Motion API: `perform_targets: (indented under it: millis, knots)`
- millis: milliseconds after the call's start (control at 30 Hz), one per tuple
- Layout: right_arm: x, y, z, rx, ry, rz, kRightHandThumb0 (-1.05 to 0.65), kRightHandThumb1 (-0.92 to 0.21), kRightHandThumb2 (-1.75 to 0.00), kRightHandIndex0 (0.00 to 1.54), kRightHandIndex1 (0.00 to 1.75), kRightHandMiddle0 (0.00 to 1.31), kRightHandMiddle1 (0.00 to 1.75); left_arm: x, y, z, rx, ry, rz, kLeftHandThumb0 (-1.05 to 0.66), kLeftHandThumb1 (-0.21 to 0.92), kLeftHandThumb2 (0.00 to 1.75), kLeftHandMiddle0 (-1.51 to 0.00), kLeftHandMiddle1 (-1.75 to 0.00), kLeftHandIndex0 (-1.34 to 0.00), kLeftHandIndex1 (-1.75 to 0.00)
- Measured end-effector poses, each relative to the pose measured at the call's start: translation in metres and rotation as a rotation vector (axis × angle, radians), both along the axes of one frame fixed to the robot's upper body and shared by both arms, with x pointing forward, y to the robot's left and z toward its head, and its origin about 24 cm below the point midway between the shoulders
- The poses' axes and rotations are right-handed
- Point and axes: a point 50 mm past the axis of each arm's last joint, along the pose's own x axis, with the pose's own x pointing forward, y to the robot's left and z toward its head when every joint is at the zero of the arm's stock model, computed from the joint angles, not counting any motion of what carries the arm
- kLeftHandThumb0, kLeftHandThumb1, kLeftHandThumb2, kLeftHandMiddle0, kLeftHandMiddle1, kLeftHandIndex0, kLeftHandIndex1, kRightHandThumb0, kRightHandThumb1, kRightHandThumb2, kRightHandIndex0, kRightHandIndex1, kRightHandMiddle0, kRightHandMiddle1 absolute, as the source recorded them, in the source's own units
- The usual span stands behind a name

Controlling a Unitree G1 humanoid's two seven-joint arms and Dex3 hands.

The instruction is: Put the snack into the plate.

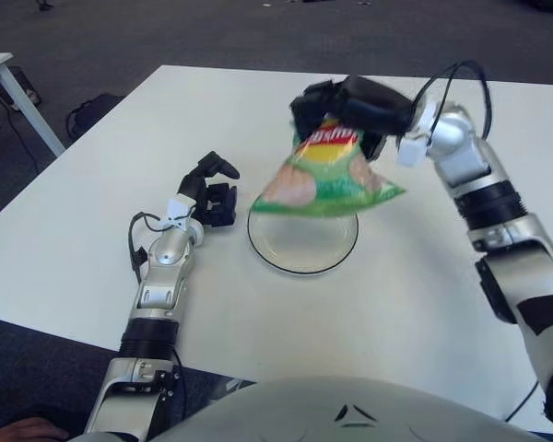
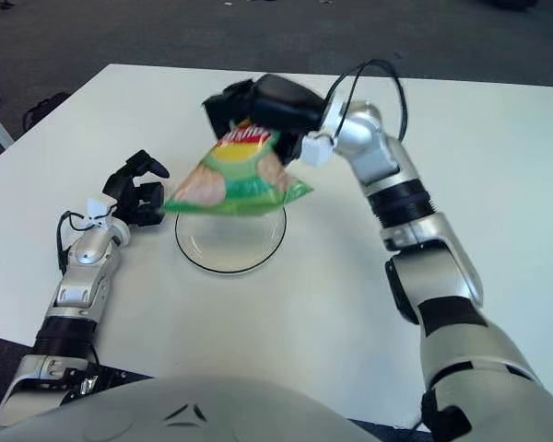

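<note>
Red Lay's logo (upside down) on snack bag [image 1: 327,175]

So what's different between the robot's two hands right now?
The right hand is raised above the plate and grips a green snack bag by its top; the left hand is low beside the plate's left edge and holds nothing. The right arm reaches across the table; the left stays near the robot's side. Both hands are black.
</note>
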Motion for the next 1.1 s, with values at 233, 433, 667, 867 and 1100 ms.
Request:
perform_targets:
  millis: [233,433,667,867,1100]
  knots:
    - [-0.008,0.003,0.000,0.012,0.022,-0.010,0.00,0.07,-1.72,0.92,1.66,0.67,1.75,0.000,-0.001,0.000,-0.003,-0.002,0.008,-0.44,0.43,1.17,-1.21,-1.75,-0.52,-1.75]
    - [-0.011,0.009,0.001,0.017,0.023,-0.004,0.00,0.05,-1.71,0.91,1.67,0.66,1.75,0.000,-0.001,0.000,-0.004,-0.004,0.016,-0.44,0.44,1.17,-1.22,-1.75,-0.52,-1.75]
    - [-0.009,0.011,-0.002,-0.009,0.058,-0.021,0.00,0.01,-1.67,0.87,1.68,0.62,1.75,0.000,-0.001,0.000,-0.008,-0.006,0.021,-0.44,0.44,1.17,-1.23,-1.75,-0.52,-1.75]
    - [-0.011,0.012,-0.005,-0.027,0.026,-0.044,0.00,0.03,-1.71,0.87,1.74,0.65,1.74,0.000,-0.001,0.001,-0.008,-0.013,0.026,-0.44,0.44,1.17,-1.24,-1.75,-0.52,-1.75]
    - [-0.013,0.012,-0.006,-0.032,-0.018,-0.062,-0.01,0.02,-1.68,0.87,1.75,0.66,1.66,0.000,-0.001,0.003,-0.004,-0.031,0.026,-0.44,0.44,1.17,-1.25,-1.75,-0.52,-1.75]
